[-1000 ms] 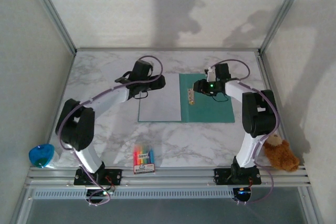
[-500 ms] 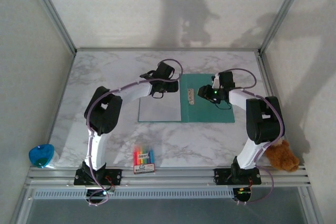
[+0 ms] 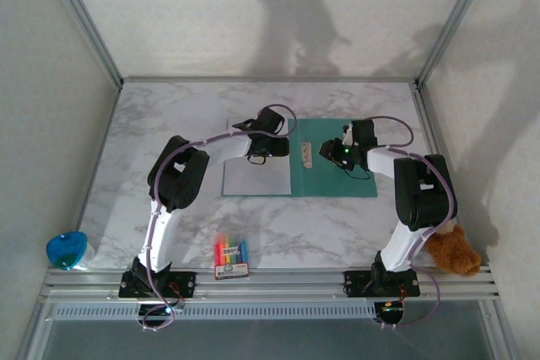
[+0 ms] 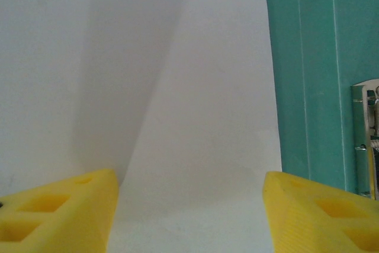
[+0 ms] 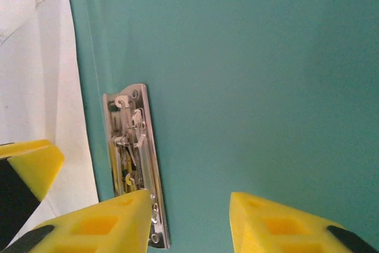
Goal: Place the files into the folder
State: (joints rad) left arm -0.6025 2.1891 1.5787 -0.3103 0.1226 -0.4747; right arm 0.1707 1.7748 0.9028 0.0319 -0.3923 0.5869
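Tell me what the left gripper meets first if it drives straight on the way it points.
The left gripper would meet the white sheet first; it lies straight ahead between the open jaws, with the teal folder showing beside it. Depth is unclear.

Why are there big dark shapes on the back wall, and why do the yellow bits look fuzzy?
Top external view: those shapes are soft shadows on the back wall. Left wrist view: a grey shadow band crosses the white sheet, and the yellow fingertips, close to the lens, blur. Right wrist view: the metal clip glints.
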